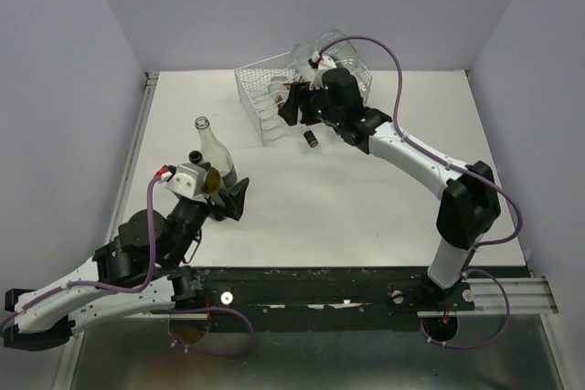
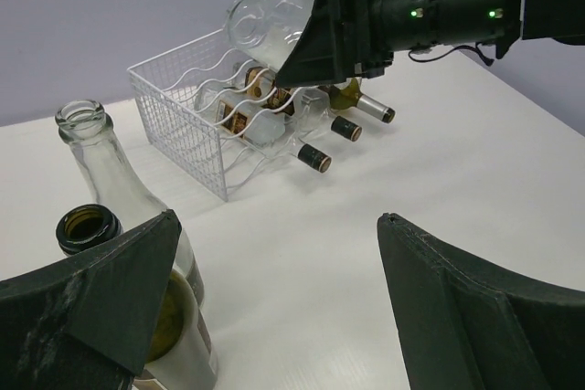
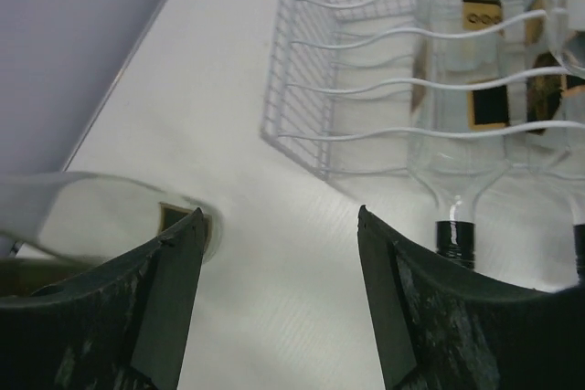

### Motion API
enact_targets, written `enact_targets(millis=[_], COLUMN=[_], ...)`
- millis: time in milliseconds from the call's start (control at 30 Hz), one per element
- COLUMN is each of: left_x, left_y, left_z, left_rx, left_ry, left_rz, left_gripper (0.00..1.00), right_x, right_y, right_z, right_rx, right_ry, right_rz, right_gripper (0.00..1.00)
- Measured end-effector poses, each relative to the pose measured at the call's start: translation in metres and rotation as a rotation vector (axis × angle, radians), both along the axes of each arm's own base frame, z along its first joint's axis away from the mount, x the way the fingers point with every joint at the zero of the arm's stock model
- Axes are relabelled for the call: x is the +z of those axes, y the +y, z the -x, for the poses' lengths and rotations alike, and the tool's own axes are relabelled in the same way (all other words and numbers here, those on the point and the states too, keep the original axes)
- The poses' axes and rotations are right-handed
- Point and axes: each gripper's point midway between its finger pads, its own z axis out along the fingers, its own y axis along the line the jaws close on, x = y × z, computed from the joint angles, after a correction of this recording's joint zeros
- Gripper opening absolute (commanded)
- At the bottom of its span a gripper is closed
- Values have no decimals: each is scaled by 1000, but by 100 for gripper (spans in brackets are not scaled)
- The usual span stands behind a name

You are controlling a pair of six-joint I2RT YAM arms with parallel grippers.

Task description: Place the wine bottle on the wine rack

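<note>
Filling partly done: wine rack, at far edge of table, centre, already loaded with several bottles, laid flat, long axes level, capped necks pointed out toward near-right. Two remaining: clear bottle and dark bottle, stood upright near left edge, mouths up. Over rack, right gripper seen parted, empty. Beside standing pair, left gripper spread wide, nothing held.

The left arm is raised high over the table's near left corner, forearm angled inward. The left gripper points toward the far edge, jaws spread wide with nothing between them. The right arm rises from the near edge, bends at the elbow and reaches to the far edge. The right gripper tilts down, fingers parted over the wine rack.
</note>
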Motion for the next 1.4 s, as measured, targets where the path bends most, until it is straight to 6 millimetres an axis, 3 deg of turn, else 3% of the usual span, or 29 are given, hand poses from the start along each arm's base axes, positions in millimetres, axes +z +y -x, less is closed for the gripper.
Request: enact_targets(millis=[133,233,433,500,800,1000,1400], left_x=[5,14,36,40,42,43,37], left_y=[6,15,41,50,89,101,105], left_z=[2,5,10,11,15,17,17], left_rx=[3,4,35,55,145,165,178], left_ry=[-8,-18,-39,-39,-22,-20,-5], left_rz=[31,78,190,218,319,369,374], left_gripper=[99,99,99,99,99,99,99], right_x=[32,37,41,44,46,41,31], right_y=[28,55,103,114,164,197,212], right_z=[46,86,149,161,179,190,181], right_rx=[181,338,566,608,719,746,701], right_ry=[-87,-132,-208,-233,-314,-331,-329], right_rz=[-27,-22,-19,-29,-51,-51,-41], right_gripper=[80,98,100,100,100,84,77])
